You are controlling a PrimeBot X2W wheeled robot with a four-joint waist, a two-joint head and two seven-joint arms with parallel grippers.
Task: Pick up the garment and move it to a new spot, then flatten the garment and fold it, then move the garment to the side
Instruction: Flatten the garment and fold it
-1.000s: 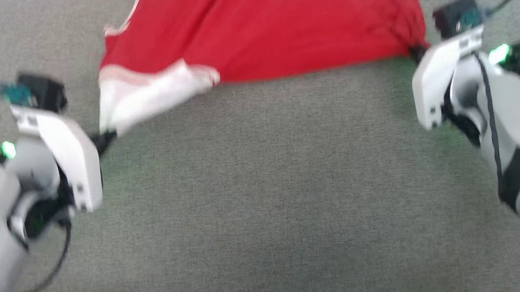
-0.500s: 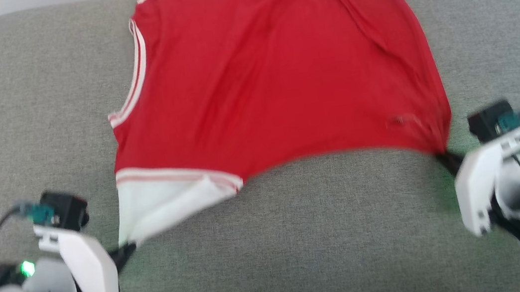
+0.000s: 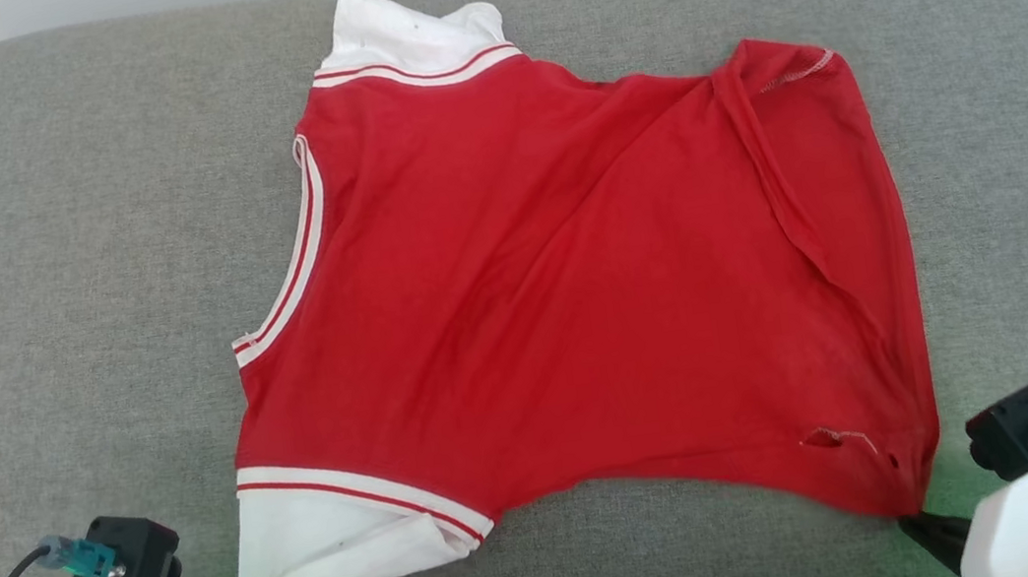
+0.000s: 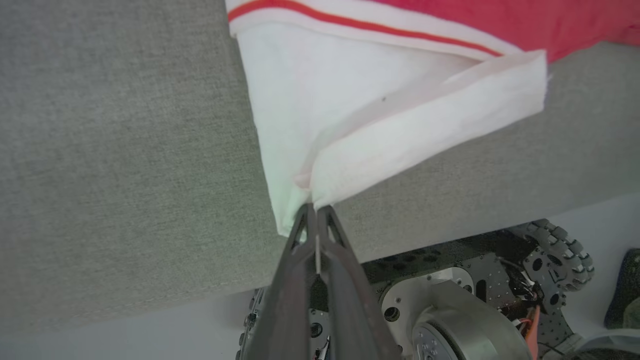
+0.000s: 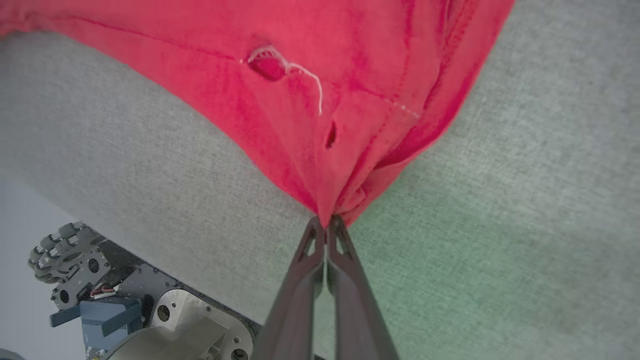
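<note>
Flattening is the step in hand. The garment (image 3: 578, 320) lies spread, plain red side up, across the middle of the grey cushion (image 3: 48, 290) and reaches its near edge. The left gripper (image 4: 316, 209) pinches a white sleeve corner. The right gripper (image 5: 326, 222) pinches a red hem corner. Judged next: release, then re-grasp the garment and fold it. Any lettering is hidden, and the far sleeve is bunched.

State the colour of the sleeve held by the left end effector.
The sleeve is white, edged with a red stripe; the left wrist view shows it best.
</note>
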